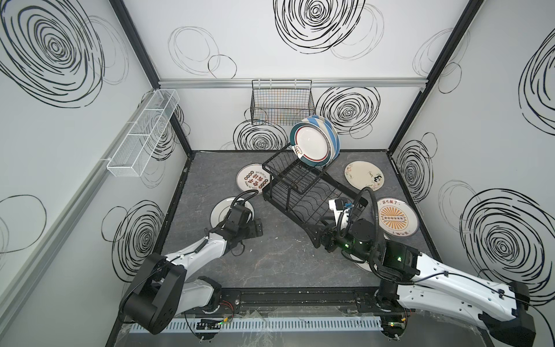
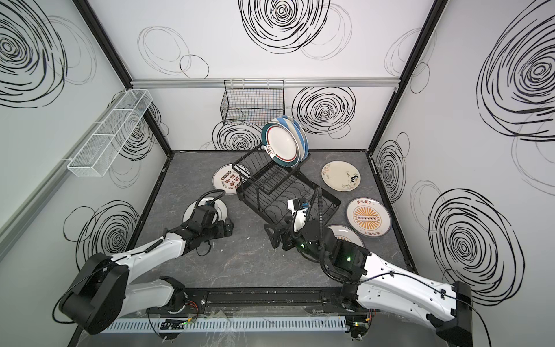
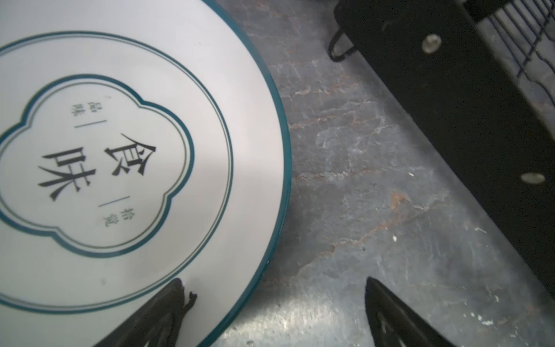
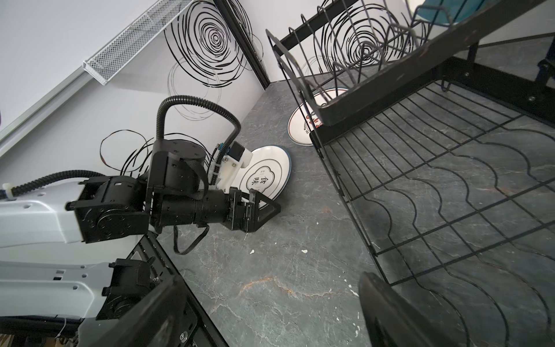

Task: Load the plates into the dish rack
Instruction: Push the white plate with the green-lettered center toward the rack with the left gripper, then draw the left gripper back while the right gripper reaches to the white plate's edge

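Grey table [image 1: 270, 258] carries loose plates [image 1: 363, 175], dish rack [image 1: 300, 192].

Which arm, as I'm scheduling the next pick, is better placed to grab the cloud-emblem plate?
Left. The left gripper hangs over the rim of the cloud-emblem plate, jaws open; the right gripper sits by the dish rack, farther away.

Near-right plate [image 2: 348, 235] mostly hidden under right arm [image 2: 390, 279]; striped plates [image 1: 332, 133] tucked behind front plate [image 1: 312, 142]; cloud-emblem plate [image 3: 120, 150] cut off, left wrist view.
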`<control>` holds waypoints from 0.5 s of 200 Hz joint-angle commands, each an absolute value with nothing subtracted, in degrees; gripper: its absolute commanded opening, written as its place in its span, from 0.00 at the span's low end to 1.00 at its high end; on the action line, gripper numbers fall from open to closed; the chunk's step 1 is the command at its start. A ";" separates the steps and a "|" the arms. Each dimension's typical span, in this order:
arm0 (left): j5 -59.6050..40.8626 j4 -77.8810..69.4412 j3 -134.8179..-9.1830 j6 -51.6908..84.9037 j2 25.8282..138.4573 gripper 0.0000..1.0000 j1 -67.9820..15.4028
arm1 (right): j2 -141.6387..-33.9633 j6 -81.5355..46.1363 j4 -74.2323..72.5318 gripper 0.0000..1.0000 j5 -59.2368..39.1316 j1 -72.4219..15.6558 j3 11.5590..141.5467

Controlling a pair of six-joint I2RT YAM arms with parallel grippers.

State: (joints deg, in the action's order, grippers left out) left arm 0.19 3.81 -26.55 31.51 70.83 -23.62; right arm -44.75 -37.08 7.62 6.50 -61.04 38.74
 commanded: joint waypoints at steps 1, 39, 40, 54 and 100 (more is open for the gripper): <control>-2.19 3.88 -24.70 35.63 69.60 0.96 -27.18 | -43.88 -36.82 8.91 0.94 7.70 -60.17 40.51; -2.11 3.48 -24.03 41.84 67.52 0.96 -37.14 | -43.69 -38.23 8.78 0.94 7.83 -59.73 40.05; -2.11 3.45 -23.97 42.10 67.46 0.96 -37.42 | -43.68 -38.36 8.74 0.94 7.91 -59.70 39.97; -2.32 2.19 -23.09 45.00 66.38 0.96 -40.92 | -43.24 -39.96 8.70 0.94 8.25 -59.68 39.14; -0.11 10.75 -27.04 43.38 58.75 0.96 -40.51 | -42.03 -46.87 7.38 0.92 6.90 -59.92 34.73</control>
State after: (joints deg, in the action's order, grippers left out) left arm -1.63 4.89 -23.55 43.46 63.11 -42.87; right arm -42.39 -41.54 7.51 6.79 -59.94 37.17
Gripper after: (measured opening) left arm 0.960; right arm 0.928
